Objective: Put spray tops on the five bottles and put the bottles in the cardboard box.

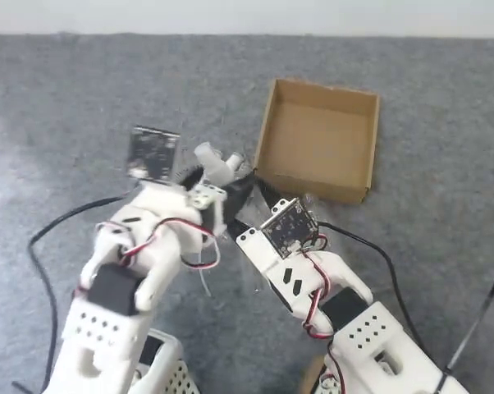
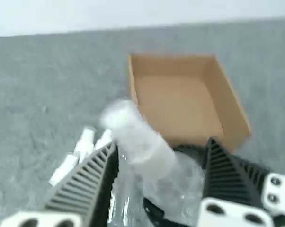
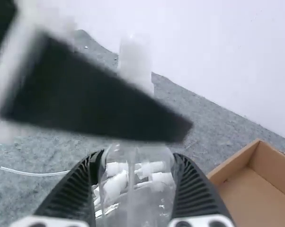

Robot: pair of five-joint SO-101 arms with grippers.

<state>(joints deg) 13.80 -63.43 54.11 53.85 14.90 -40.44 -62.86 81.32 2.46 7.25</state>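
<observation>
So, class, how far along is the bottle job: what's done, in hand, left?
Done: nothing yet; the brown cardboard box is empty. In hand: the right gripper holds a clear plastic bottle, with a white spray top at its mouth beside the left gripper. Left: loose white spray tops lie on the grey carpet; every bottle needs boxing.

White arms (image 1: 124,271), black ribbed fingers (image 2: 90,184), red-black wiring (image 1: 317,300), apparently two screws (image 2: 275,187).

a grey carpeted table (image 1: 83,90) carries an open cardboard box (image 1: 317,135), loose white spray tops (image 2: 87,137) and a thin clear tube (image 3: 33,173).
</observation>
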